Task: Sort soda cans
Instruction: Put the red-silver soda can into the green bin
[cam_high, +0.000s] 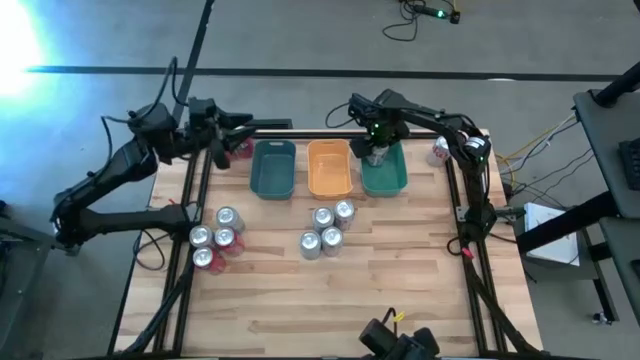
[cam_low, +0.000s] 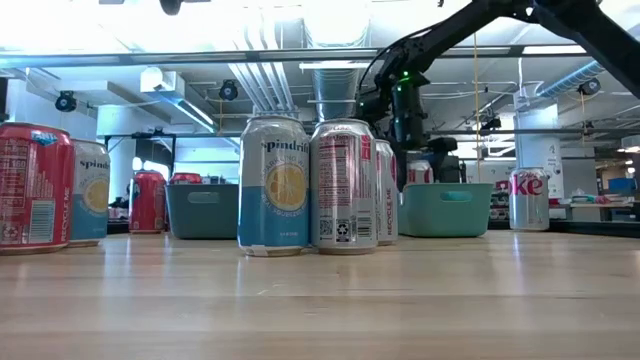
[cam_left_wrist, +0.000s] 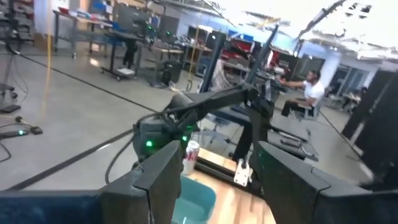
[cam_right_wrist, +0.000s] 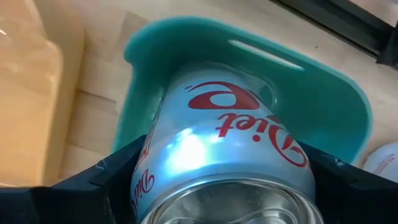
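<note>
Silver can held over the green tray

Right jaws (cam_right_wrist: 217, 180) clamp a silver Diet can (cam_right_wrist: 224, 143) above the green tray (cam_high: 392, 180), upper centre; next comes lowering and release. Left jaws (cam_high: 232, 140), upper left, seem parted, empty. Three trays; on the bench (cam_high: 330, 300) four cans lower left, four centre

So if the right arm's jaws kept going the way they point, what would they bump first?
Probably the green tray. The right gripper holds a silver Diet can right above it, so the can likely reaches the tray floor first.
</note>
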